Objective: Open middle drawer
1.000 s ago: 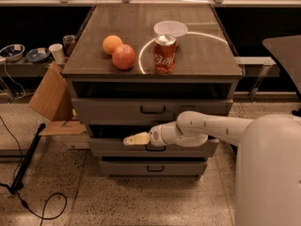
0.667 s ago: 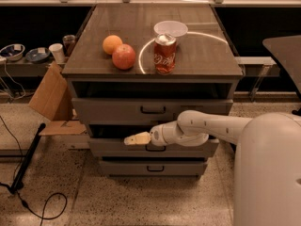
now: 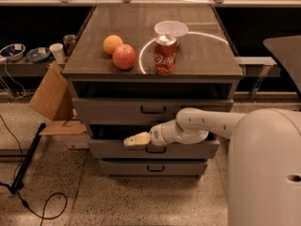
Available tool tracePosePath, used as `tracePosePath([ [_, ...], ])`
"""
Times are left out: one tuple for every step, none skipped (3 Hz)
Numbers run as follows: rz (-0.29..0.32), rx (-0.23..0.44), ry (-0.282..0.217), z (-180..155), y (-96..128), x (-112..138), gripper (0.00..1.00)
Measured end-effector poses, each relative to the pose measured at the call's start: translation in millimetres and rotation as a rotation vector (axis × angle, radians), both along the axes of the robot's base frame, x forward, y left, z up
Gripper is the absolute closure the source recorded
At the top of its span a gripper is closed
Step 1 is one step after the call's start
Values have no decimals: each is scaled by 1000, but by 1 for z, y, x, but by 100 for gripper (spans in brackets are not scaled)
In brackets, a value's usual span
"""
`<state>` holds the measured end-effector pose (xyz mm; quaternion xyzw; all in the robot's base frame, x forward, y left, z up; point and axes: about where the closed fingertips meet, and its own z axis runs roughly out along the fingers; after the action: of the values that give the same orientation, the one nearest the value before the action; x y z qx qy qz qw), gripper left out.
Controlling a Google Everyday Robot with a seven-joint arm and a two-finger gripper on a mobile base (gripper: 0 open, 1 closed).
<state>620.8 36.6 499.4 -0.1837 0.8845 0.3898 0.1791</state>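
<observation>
The grey cabinet has three drawers. The middle drawer (image 3: 188, 149) has a flat grey front and a small black handle (image 3: 155, 150); it stands pulled out a little, with a dark gap above its front. My gripper (image 3: 130, 141) is at the top edge of that drawer front, just left of and above the handle, with its cream tips pointing left. My white arm (image 3: 207, 124) reaches to it from the right. The top drawer (image 3: 113, 109) with the wider black handle is above, and the lowest drawer (image 3: 127, 167) is below.
On the cabinet top (image 3: 94, 55) stand an orange (image 3: 113, 44), a red apple (image 3: 124, 57), a red soda can (image 3: 165, 54) and a white bowl (image 3: 171, 28). A cardboard piece (image 3: 51, 95) leans at the left. A black pole and cable (image 3: 28, 157) lie on the floor.
</observation>
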Motion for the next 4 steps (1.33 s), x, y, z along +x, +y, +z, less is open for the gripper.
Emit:
tracePosePath([
  [0, 0, 0, 2, 0, 0, 0],
  [-20, 10, 44, -1, -18, -12, 0],
  [-21, 11, 46, 3, -19, -13, 0],
  [-104, 160, 9, 7, -25, -12, 0],
])
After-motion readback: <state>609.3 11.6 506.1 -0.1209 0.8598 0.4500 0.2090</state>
